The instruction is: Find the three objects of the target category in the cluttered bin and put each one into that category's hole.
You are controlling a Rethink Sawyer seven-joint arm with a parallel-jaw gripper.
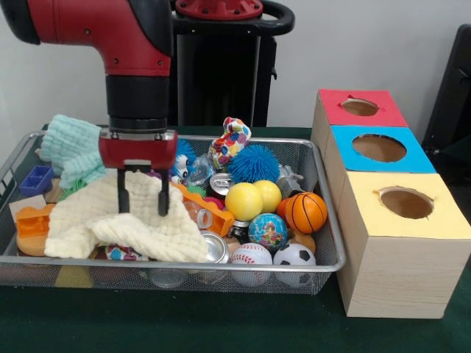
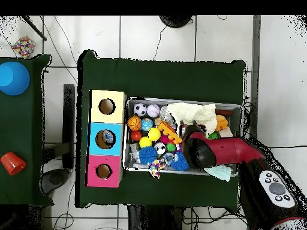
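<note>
A wire mesh bin holds a jumble of things. My gripper hangs open over the left half of the bin, its fingertips just at a crumpled pale yellow cloth, with nothing between them. A mint green cloth lies behind it. To the right are two yellow balls, a basketball, a globe ball, a baseball, a soccer ball and a blue spiky ball. A drinks can lies at the front. In the overhead view the arm hides the gripper.
Right of the bin stand three joined boxes with holes on top: red, blue, yellow. An orange toy and a blue block lie at the bin's left end. A side table holds a blue bowl and a red cup.
</note>
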